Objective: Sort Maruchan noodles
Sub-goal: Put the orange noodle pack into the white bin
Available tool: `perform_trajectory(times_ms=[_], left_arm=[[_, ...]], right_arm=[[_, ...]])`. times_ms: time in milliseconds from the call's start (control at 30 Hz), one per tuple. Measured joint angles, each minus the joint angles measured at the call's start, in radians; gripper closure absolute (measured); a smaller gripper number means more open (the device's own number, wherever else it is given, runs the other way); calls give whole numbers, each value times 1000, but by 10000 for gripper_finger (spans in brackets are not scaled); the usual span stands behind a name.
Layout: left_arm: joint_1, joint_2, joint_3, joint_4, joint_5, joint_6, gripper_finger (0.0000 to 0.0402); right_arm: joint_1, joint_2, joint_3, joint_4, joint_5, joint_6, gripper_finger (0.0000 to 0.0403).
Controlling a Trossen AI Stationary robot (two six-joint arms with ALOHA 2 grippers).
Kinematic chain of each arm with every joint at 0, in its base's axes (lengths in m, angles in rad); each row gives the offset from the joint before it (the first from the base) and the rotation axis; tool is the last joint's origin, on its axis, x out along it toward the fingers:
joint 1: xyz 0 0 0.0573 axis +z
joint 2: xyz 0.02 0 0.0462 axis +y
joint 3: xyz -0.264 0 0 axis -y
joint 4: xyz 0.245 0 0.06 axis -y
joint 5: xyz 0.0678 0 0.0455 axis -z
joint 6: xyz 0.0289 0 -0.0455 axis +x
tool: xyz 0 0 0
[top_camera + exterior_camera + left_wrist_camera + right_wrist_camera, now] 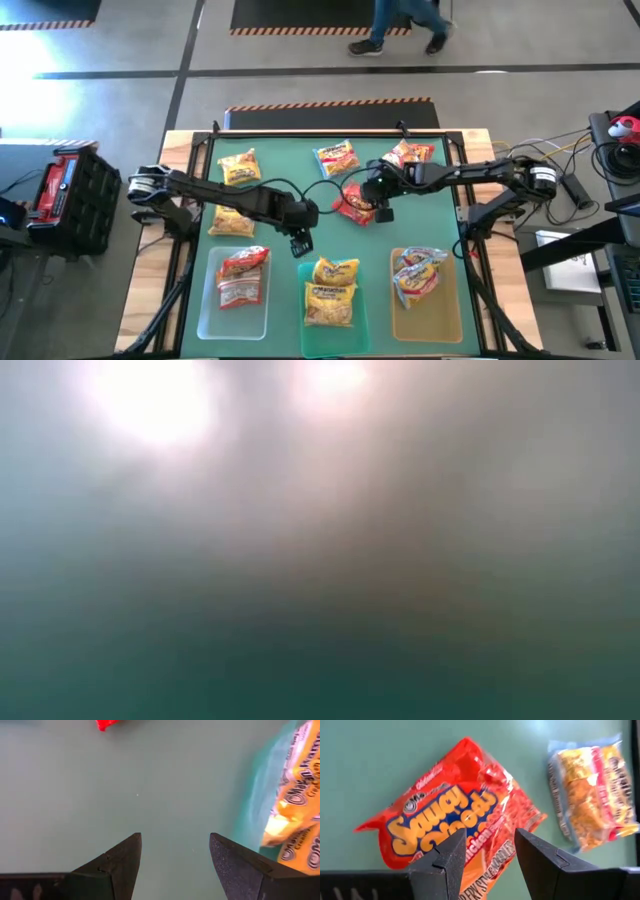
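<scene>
Six noodle packets lie loose on the green mat: two yellow ones (238,167) (230,222), a yellow-orange one (335,157), two overlapping red-orange ones (408,155) and a red one (350,203) (450,815). My right gripper (383,210) (490,845) is open, its fingers just over the red packet's edge. My left gripper (300,245) (175,845) is open over bare mat, beside the teal tray (308,318). That tray holds yellow packets (332,285) (295,805). The clear tray (205,320) holds red ones (243,275), and the amber tray (452,320) holds yellow-orange ones (420,275).
The three trays line the table's near edge. A thin cable (318,187) loops across the mat between the arms. A black-and-red case (65,185) stands off the table's left side. A person (400,25) walks beyond the far edge. Bare mat lies around the left gripper.
</scene>
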Motion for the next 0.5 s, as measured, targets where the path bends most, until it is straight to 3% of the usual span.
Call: perform_trajectory(times_ms=[333,500], left_arm=[[31,-71,-132,122,25,6,184],[37,-85,-167,157,28,0,184]], right_arm=[[0,125,5,28,-42,111,243],[-1,138,4,40,-49,449,243]])
